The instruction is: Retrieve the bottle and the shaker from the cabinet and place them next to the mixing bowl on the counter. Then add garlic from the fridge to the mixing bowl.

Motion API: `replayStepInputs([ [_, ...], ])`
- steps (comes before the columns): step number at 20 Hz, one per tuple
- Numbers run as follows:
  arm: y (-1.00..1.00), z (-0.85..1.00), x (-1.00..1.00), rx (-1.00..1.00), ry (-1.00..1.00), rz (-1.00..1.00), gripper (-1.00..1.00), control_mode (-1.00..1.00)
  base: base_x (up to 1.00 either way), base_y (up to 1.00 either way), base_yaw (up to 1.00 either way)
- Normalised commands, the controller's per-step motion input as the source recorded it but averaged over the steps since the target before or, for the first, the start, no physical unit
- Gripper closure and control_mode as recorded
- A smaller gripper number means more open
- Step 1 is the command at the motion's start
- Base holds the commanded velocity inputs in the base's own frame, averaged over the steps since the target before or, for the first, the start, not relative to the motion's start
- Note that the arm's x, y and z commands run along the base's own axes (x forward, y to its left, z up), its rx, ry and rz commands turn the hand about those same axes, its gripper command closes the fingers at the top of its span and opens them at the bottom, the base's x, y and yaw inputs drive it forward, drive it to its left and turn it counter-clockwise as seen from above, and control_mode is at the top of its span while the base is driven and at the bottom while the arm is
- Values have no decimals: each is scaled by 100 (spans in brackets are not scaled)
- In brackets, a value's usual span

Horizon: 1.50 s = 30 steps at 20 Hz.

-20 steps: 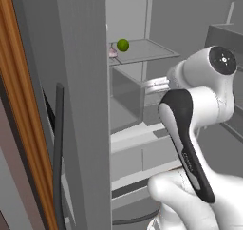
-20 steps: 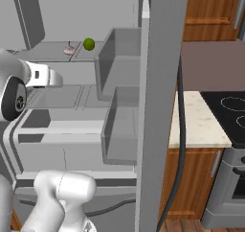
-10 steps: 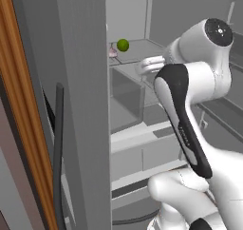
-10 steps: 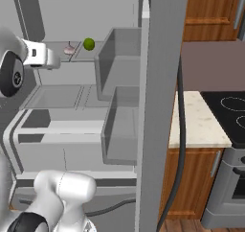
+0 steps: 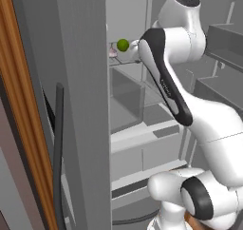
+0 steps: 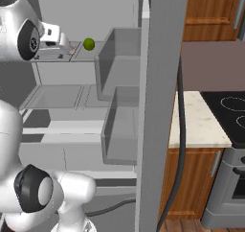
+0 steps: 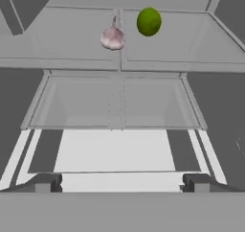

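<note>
Reaching into the tall grey fridge (image 5: 80, 105), your hand (image 7: 119, 180) is spread and empty. Small whitish garlic bulb (image 7: 113, 38) sits on the shelf, just beside the green lime (image 7: 149, 21). Likely light, papery; pinch its round body, not the stem.

no readable text, no labels, no brands, no numbers on anything in view

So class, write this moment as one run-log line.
stage: reaching into fridge | gripper: open, empty | target: garlic on shelf, beside green fruit, untouched | arm raised toward the shelf
</note>
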Motion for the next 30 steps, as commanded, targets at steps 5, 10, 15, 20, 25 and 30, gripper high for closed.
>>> replayStepInputs([
  [5,19,-16,79,7,-5,0,-100,-100,0,0,0],
  [10,31,-1,73,11,-15,1,-100,-100,0,0,0],
  [15,16,0,53,0,4,0,-100,-100,0,0,0],
  [20,0,-20,39,0,0,0,-100,-100,0,0,0],
  [25,0,-22,25,0,0,0,-100,-100,0,0,0],
  [30,5,-35,38,0,0,0,-100,-100,0,0,0],
])
